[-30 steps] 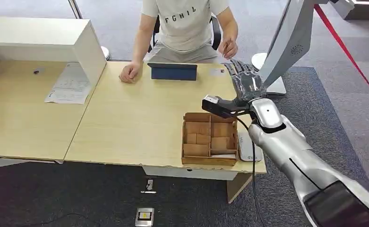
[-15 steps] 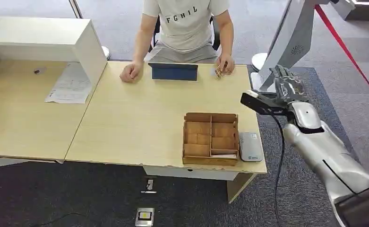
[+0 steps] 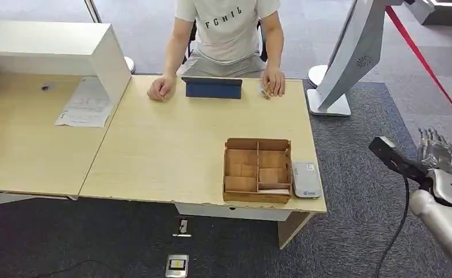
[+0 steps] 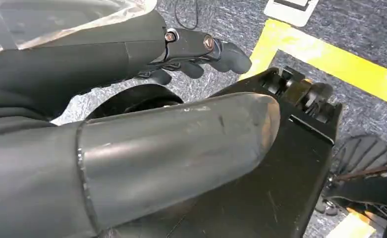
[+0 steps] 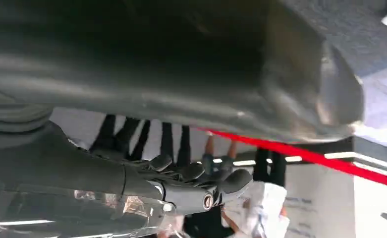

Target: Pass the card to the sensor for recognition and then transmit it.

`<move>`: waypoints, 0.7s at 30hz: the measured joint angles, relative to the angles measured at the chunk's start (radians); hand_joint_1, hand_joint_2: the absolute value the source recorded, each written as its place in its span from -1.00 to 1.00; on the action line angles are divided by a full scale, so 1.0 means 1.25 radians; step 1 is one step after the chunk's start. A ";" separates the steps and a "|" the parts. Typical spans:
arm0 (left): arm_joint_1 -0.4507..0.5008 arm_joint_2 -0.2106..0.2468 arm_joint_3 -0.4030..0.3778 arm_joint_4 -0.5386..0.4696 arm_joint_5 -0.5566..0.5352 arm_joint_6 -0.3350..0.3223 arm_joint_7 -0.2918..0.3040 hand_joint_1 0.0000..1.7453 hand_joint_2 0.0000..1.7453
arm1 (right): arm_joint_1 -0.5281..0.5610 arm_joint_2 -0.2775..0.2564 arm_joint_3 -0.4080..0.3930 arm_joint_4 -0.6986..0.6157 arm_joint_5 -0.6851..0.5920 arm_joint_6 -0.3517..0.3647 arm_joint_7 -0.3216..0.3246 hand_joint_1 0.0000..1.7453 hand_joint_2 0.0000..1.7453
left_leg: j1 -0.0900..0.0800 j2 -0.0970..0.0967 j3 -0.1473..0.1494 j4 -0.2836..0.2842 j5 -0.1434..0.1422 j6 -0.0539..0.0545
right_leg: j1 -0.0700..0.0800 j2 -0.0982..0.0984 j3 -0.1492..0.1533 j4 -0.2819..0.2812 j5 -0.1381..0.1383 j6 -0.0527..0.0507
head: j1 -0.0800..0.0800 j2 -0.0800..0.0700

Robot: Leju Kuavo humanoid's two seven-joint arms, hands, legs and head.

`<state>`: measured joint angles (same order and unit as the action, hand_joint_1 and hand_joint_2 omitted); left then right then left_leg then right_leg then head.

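Head view shows the right hand now withdrawn beside the tabletop, fingers loosely apart and empty; the card lies under the person's hand, so handover looks finished.

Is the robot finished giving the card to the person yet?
Looks nearly done. The person's hand rests on the table at the far edge, on a small card-like thing. The right robot hand is off beside the table, holding nothing. The sensor lies by the cardboard box. Little seems left.
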<state>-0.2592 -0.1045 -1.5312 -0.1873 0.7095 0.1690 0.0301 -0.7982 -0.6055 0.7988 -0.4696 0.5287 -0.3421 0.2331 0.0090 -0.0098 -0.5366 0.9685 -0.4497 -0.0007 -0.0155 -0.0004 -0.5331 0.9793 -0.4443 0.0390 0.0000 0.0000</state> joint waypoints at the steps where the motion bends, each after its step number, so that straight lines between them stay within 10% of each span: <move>1: -0.001 0.002 0.000 0.000 0.000 -0.011 -0.002 -1.00 -1.00 | 0.022 -0.005 -0.007 0.000 -0.009 -0.009 -0.001 -1.00 -1.00 | 0.000 -0.001 0.000 0.000 0.000 0.000 | 0.000 0.000 0.000 0.000 0.000 0.000 | 0.000 0.000; 11: -0.004 0.006 0.000 0.000 0.006 0.008 0.000 -1.00 -1.00 | 0.145 -0.029 -0.048 0.000 -0.069 -0.029 -0.006 -1.00 -1.00 | 0.000 -0.001 0.000 0.000 0.000 0.000 | 0.000 -0.001 0.001 0.000 -0.001 0.000 | 0.000 0.000; 21: 0.002 0.003 0.000 0.000 0.027 0.030 -0.005 -1.00 -1.00 | 0.368 0.041 -0.119 0.052 -0.229 -0.084 -0.049 -1.00 -1.00 | 0.000 -0.005 0.000 -0.001 -0.001 0.000 | 0.000 -0.002 0.000 0.000 -0.002 0.001 | 0.000 0.000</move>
<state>-0.2567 -0.1007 -1.5309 -0.1873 0.7427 0.2071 0.0240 -0.3384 -0.5542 0.6504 -0.4043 0.2425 -0.4475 0.1720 0.0092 -0.0154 -0.5367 0.9674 -0.4507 -0.0011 -0.0159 -0.0031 -0.5327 0.9790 -0.4468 0.0397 -0.0004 0.0000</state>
